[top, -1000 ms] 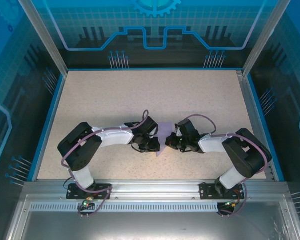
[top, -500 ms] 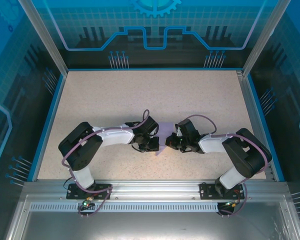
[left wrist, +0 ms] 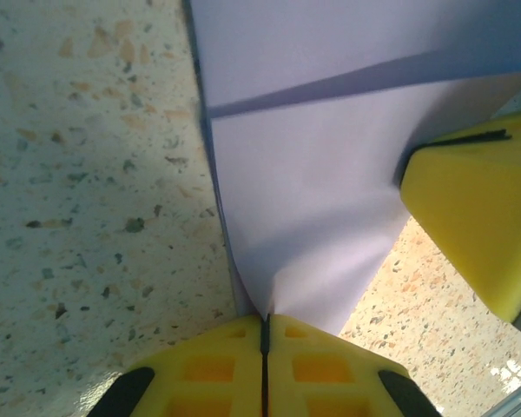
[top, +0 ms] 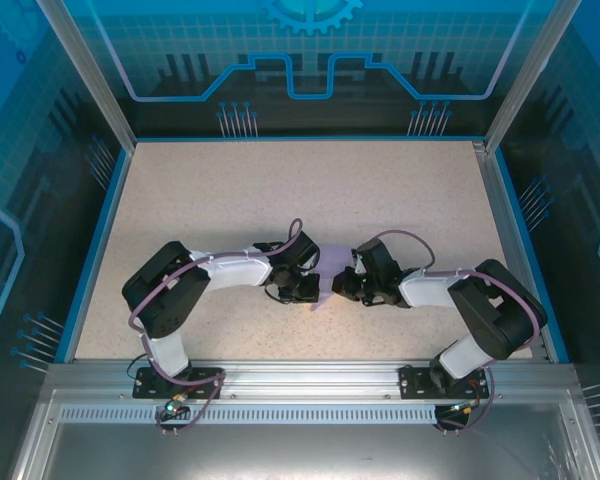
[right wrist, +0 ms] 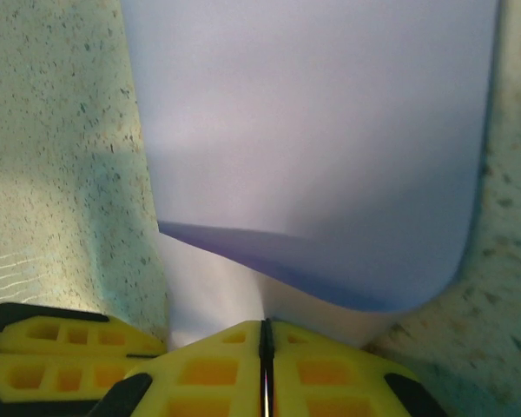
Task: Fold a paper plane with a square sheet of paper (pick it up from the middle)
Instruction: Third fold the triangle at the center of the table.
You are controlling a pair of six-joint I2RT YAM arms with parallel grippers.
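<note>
Both arms reach in toward the middle of the speckled table (top: 310, 190) and meet nose to nose, with the lavender sheet of paper (top: 326, 284) held between them just above the surface. From overhead little of the sheet shows: a pale sliver between the left gripper (top: 308, 290) and the right gripper (top: 342, 286), which stand close together. In the left wrist view, the left gripper (left wrist: 265, 323) has its yellow fingers (left wrist: 200, 369) pressed together, with only a thin dark seam between them, and the sheet of paper (left wrist: 304, 200) rises out of that seam, pinched at a narrow point and widening upward. A folded edge runs slantwise across its upper part, and a yellow block of the other gripper touches its right edge. In the right wrist view, the right gripper (right wrist: 265, 328) is likewise closed tight on the sheet of paper (right wrist: 313, 130), which fans out above the seam; a layer of it curls over, leaving a darker shadowed edge low down. The other gripper's yellow fingers sit in the bottom left corner there.
</note>
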